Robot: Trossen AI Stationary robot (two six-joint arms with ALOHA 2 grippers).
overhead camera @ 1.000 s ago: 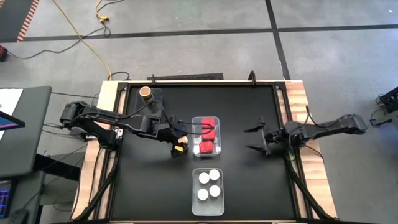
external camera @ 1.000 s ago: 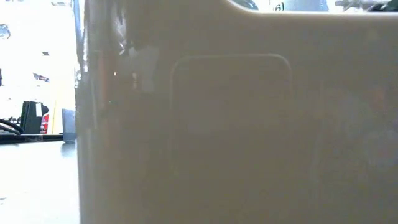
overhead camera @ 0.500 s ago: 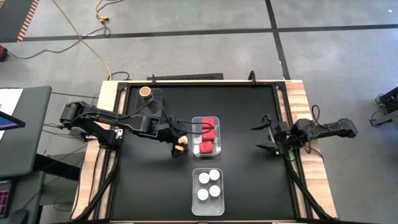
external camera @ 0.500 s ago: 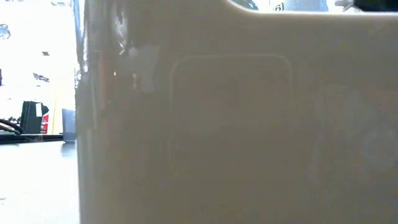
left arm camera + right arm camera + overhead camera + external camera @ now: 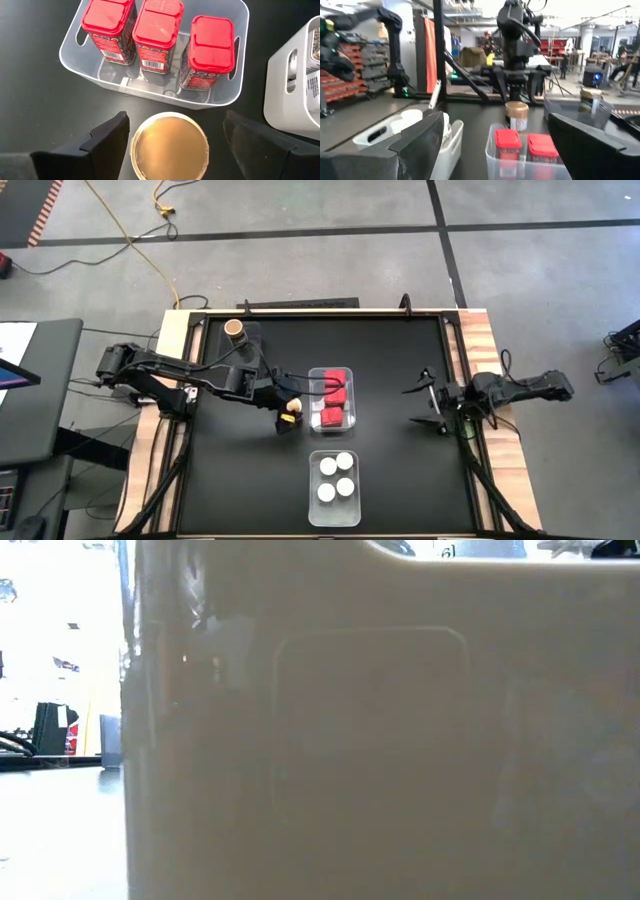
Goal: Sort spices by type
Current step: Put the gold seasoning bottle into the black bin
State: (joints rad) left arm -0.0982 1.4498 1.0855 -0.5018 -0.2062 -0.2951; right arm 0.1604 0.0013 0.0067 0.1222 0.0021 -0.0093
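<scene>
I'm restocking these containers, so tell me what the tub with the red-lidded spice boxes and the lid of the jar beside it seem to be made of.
The tub looks like clear, glossy plastic: the dark table shows through its walls. The red-lidded spice boxes have matte moulded lids, likely plastic. The jar lid is tan with a soft sheen, perhaps metal or foil; I can't tell which.

A black mat (image 5: pixel 390 460) covers the table; two clear tubs sit mid-table, one (image 5: pixel 348 396) beyond the other (image 5: pixel 333 514); a third tub (image 5: pixel 250 333) stands at the far-left corner; yellow cable (image 5: pixel 140 250) crosses the floor.

Grey concrete floor (image 5: pixel 300 270) with black tape lines (image 5: pixel 330 230), yellow cable (image 5: pixel 130 235).
</scene>
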